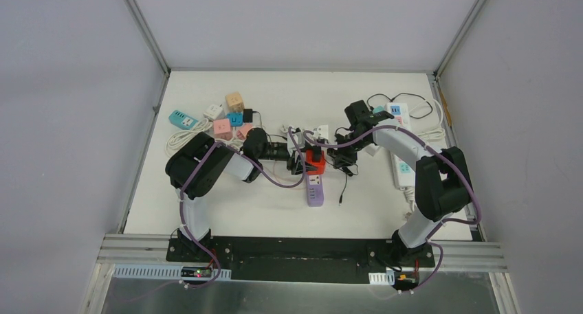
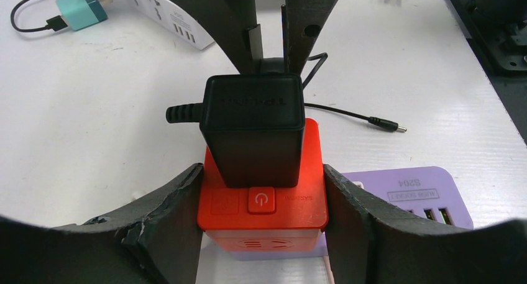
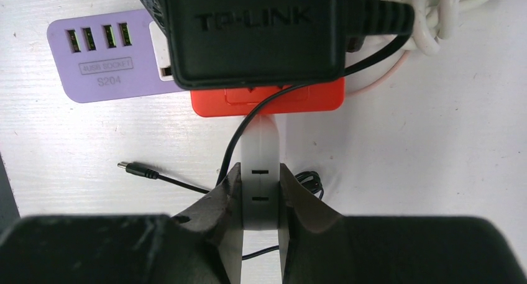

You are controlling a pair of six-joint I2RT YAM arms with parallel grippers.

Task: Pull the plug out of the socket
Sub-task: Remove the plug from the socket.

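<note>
Left tool (image 2: 261,225) clamps the red socket cube (image 2: 264,206), but right tool (image 3: 260,187) pinches only a white strip (image 3: 260,144), so pulling might leave the TP-Link adapter (image 3: 255,35) plugged in.

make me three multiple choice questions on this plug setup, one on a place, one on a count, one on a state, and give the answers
1. Where is the black adapter?
A) seated on the red socket cube
B) lying apart from any socket
C) lifted in the air

2. How many USB ports show on the purple power strip in the right wrist view?
A) two
B) four
C) six

3. The right fingers are:
A) wide open
B) shut on a white strip
C) shut on nothing

Answers: 1 A, its body sits on the cube's top; 2 B, four slots in a row; 3 B, both fingers press the strip.
</note>
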